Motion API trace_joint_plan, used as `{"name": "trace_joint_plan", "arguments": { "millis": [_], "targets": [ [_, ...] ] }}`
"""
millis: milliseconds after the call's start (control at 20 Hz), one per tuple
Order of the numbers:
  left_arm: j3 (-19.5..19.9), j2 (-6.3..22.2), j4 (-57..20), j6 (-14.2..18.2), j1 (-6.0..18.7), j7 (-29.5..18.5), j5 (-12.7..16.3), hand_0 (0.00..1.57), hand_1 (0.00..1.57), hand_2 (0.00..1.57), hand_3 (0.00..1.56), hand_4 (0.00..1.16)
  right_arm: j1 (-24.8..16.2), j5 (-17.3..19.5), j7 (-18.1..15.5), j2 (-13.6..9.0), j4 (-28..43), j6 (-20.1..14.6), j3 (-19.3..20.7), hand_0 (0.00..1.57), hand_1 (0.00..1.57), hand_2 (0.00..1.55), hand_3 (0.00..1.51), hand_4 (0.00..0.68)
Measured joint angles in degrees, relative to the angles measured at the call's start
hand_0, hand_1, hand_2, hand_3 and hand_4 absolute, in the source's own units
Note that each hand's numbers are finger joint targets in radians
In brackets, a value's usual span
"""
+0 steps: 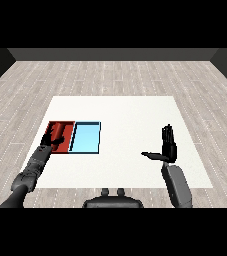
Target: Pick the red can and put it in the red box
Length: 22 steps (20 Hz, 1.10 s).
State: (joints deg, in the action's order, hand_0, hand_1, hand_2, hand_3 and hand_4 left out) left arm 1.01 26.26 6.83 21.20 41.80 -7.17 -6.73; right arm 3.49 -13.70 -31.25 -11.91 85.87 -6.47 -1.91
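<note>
The left hand [54, 138] reaches over the red tray [51, 126], where the red can [65, 131] lies inside; whether its fingers grip the can cannot be told. Just beside the red tray sits the light blue tray [86, 138]. Well apart from it, the right hand [168, 145] hovers above the white bench [130, 115], fingers straight and thumb spread

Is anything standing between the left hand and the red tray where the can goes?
Nothing visible does. The left hand is over the red tray; the light blue tray lies beside it, out of the way. The can itself lies in the red tray.
</note>
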Motion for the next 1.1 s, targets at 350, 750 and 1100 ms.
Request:
{"name": "trace_joint_plan", "arguments": {
  "millis": [350,750,1100],
  "targets": [
    [-4.2,1.5,-4.8,-4.0,2.7,5.7,-4.9,0.00,0.00,0.00,0.00,0.00,-1.9,-1.0,-0.8,0.0,2.1,1.8,0.3,0.00,0.00,0.00,0.00,0.000],
    [3.2,1.5,0.0,0.4,1.9,-1.1,2.1,0.00,0.00,0.00,0.00,0.00,-3.0,-1.1,-1.1,-0.1,4.1,2.9,0.1,0.00,0.00,0.00,0.00,0.000],
    [12.9,-2.5,14.3,-4.5,0.5,-22.2,13.1,0.00,0.00,0.00,0.00,0.00,-2.5,-2.2,-0.2,-0.3,4.7,4.3,-0.1,0.00,0.00,0.00,0.00,0.000]
  ]
}}
